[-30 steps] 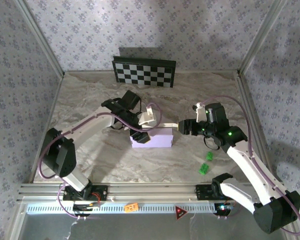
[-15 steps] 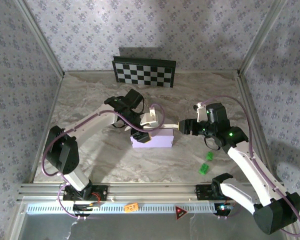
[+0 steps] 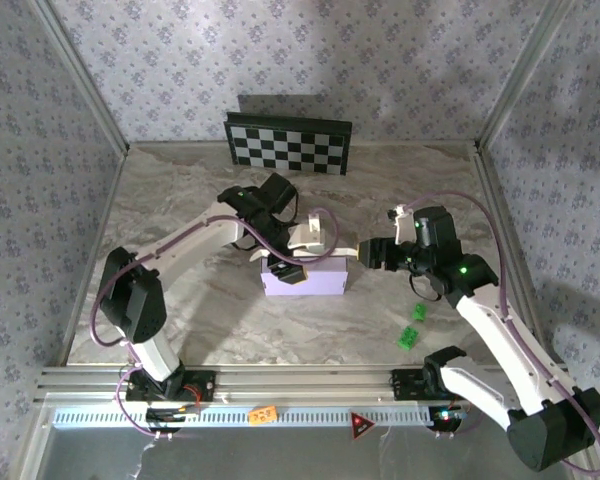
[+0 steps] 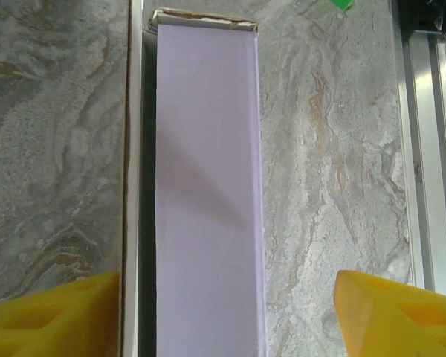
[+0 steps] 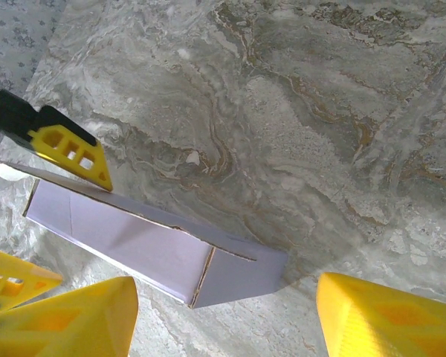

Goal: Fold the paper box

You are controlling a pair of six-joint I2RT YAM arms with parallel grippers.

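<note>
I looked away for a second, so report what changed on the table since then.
The left arm swung right, carrying its wrist along the box's far side. The left gripper edged right over the box, jaws open astride it. Nothing was gripped or let go. The box, the right gripper at its right end, the green bits and the checkerboard stayed put.
</note>
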